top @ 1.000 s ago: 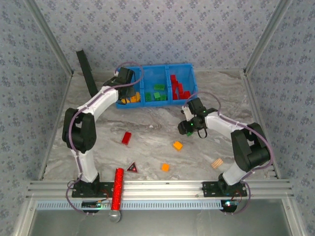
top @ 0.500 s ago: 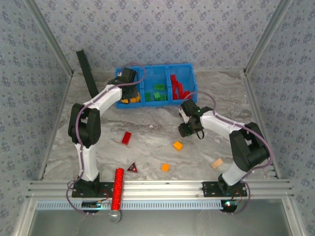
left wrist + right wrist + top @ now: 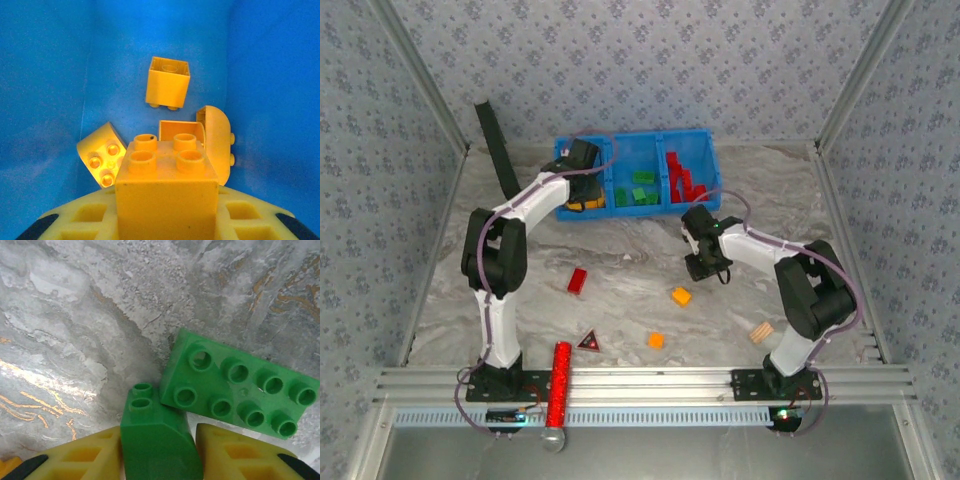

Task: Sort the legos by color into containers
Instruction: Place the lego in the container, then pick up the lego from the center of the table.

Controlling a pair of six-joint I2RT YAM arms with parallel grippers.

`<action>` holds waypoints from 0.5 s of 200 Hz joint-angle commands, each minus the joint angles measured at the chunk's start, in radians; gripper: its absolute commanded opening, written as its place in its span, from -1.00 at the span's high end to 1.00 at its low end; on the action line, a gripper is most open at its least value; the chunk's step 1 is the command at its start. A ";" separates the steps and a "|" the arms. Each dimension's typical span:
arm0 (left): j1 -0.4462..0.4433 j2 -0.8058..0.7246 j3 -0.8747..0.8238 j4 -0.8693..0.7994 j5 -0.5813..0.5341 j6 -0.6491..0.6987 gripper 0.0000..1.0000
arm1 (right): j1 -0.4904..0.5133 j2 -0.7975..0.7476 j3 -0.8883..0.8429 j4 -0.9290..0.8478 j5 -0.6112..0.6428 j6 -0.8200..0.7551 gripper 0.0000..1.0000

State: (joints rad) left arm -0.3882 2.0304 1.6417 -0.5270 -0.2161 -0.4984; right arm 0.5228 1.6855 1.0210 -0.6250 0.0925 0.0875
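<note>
My left gripper hangs inside the left compartment of the blue tray and is shut on a yellow four-stud brick. Four more yellow bricks lie on the compartment floor below it. The middle compartment holds green bricks, the right one red bricks. My right gripper is over the table in front of the tray, closing on a green sloped brick. A flat green eight-stud brick lies on the table, touching it. A red brick and two orange bricks lie loose.
A dark triangle with a red centre and a red glittery cylinder sit near the front edge. At front right lies a tan wooden block. A black bar leans at the back left, beside the tray.
My left gripper has pushed further into the tray's left compartment with its yellow brick. My right gripper has barely moved, closing on the green brick.
</note>
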 commanded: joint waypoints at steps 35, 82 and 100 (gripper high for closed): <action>-0.005 0.019 0.029 -0.013 0.015 0.002 0.20 | 0.023 -0.012 0.046 -0.066 0.034 0.009 0.58; -0.003 0.023 0.028 -0.012 0.015 0.006 0.04 | 0.040 -0.092 0.135 -0.129 0.018 -0.008 0.63; -0.003 0.022 0.026 -0.014 0.020 0.004 0.01 | 0.049 -0.110 0.208 -0.143 0.015 -0.022 0.64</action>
State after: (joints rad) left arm -0.3882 2.0319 1.6417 -0.5270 -0.2085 -0.4980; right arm 0.5583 1.6299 1.1252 -0.7155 0.1089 0.0883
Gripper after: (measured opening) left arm 0.485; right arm 0.268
